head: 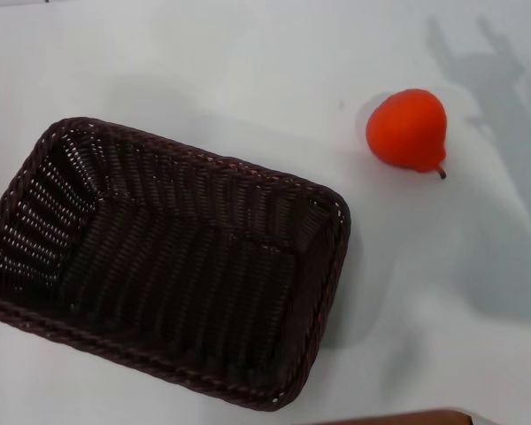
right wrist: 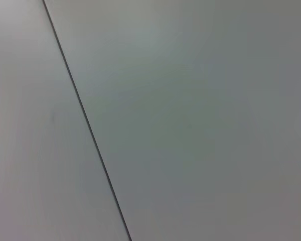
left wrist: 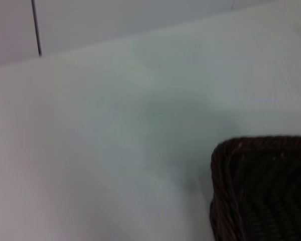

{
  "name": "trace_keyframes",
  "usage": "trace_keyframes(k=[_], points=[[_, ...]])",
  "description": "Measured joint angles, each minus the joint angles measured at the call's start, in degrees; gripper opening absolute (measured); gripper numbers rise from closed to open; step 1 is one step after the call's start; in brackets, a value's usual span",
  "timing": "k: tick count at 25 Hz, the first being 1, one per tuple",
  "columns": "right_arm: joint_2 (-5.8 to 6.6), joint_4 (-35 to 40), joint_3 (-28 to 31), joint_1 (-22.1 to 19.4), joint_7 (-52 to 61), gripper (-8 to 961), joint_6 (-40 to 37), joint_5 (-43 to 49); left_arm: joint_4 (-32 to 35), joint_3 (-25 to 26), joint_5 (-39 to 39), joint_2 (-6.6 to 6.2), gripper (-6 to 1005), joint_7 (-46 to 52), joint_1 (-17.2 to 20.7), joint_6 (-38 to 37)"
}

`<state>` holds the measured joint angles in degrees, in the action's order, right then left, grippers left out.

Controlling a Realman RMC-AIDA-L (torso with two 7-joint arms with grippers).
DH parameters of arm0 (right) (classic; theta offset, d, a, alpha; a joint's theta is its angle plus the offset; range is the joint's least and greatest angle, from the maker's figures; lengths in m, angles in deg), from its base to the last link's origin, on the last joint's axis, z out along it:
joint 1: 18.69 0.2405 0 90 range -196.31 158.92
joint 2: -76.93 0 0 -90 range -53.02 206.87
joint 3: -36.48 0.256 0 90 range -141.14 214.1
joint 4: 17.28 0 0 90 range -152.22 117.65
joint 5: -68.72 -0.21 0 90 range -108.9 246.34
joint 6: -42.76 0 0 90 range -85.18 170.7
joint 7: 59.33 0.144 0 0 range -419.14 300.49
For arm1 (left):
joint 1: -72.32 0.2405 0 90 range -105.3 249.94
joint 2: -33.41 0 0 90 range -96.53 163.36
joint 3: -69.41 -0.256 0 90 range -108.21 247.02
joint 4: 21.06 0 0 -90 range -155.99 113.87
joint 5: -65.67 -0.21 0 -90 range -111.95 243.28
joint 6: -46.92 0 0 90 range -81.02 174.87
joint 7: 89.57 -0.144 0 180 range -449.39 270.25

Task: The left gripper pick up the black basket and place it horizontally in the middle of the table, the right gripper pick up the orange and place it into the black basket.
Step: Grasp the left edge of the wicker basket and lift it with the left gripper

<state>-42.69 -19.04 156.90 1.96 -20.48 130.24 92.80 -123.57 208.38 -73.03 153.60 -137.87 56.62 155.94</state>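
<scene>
The black basket (head: 168,266) lies empty on the white table (head: 248,71), at the left and front of the head view, turned a little askew. One corner of it shows in the left wrist view (left wrist: 263,188). The orange (head: 407,129) rests on the table at the back right, apart from the basket, its short stem pointing to the front right. Neither gripper shows in any view. A shadow of an arm falls on the table at the far right, behind the orange.
A brown strip (head: 398,418) shows at the front edge of the head view. The right wrist view shows only a plain pale surface with a thin dark seam (right wrist: 85,120). A similar dark seam (left wrist: 36,27) shows in the left wrist view.
</scene>
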Motion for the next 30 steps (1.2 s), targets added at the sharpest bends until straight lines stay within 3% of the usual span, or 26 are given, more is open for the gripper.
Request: trace_keyframes(k=[4,7,24,30], points=[[0.00,-0.4,0.0,-0.4,0.9,821,0.0,0.0,-0.2,-4.7,-7.6,3.06,742,3.4,-2.3,-0.6],[0.00,-0.6,0.1,-0.6,1.0,821,0.0,0.0,0.8,-6.5,-8.4,3.93,741,4.8,-3.2,-1.1],[0.00,-0.7,0.2,-0.3,1.0,820,-1.1,0.0,15.4,-13.8,-11.5,3.57,735,7.6,-5.9,-9.3],[0.00,-0.7,0.2,-0.1,1.0,820,-1.8,0.0,16.8,-13.6,-12.1,3.62,629,8.4,-6.6,-9.3]])
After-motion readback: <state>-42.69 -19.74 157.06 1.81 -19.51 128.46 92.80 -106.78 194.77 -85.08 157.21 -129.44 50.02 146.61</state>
